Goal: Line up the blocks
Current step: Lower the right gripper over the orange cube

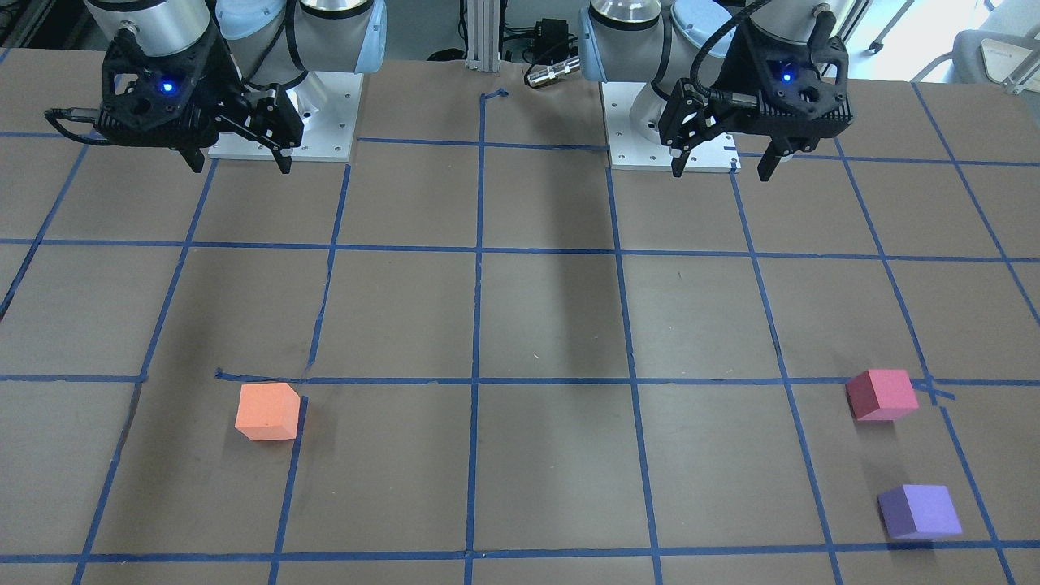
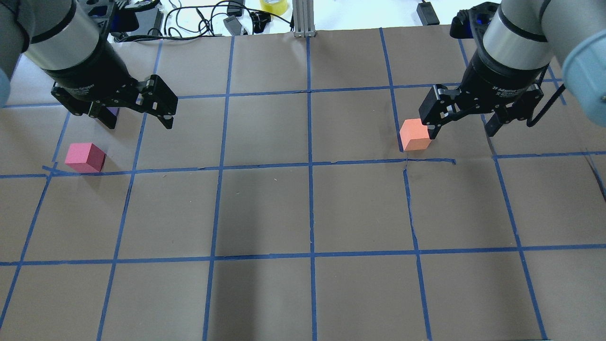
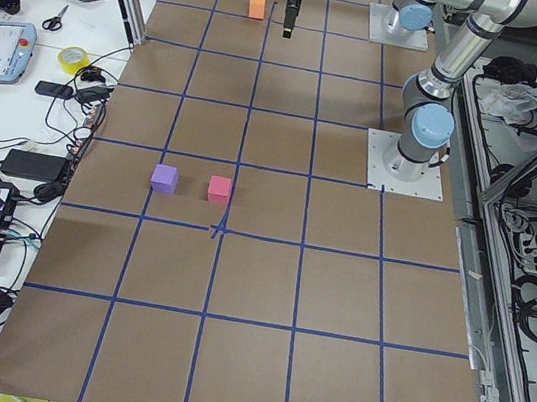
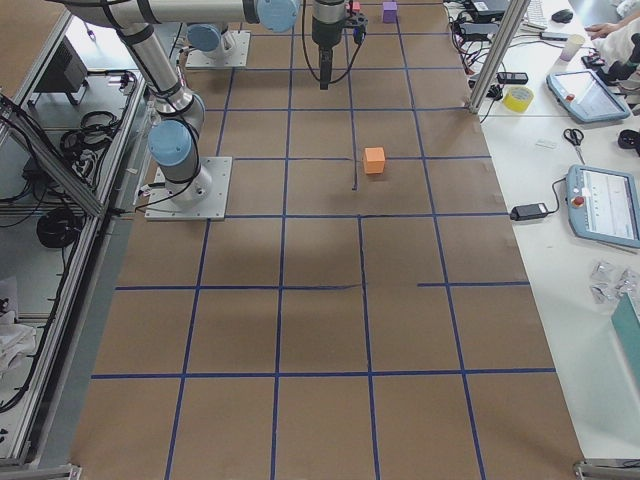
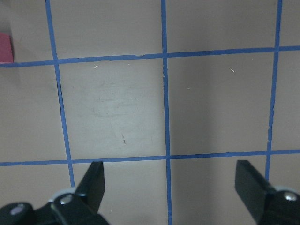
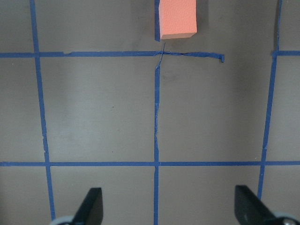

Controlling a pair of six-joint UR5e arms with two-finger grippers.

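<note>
The orange block (image 1: 268, 412) lies alone on the robot's right side of the table; it also shows in the overhead view (image 2: 415, 135) and the right wrist view (image 6: 177, 18). The pinkish-red block (image 1: 881, 395) and the purple block (image 1: 920, 512) lie close together on the robot's left side. In the overhead view the pinkish-red block (image 2: 85, 157) is clear, and the purple one (image 2: 112, 112) is mostly hidden behind my left gripper (image 2: 140, 124). The left gripper is open and empty, held above the table. My right gripper (image 2: 463, 132) is open and empty, also held above the table.
The brown table carries a blue tape grid (image 1: 475, 379). The two arm base plates (image 1: 280, 122) (image 1: 674, 130) sit at the robot's edge. An aluminium post (image 2: 303, 19), cables and a yellow tape roll (image 2: 273, 5) lie beyond the far edge.
</note>
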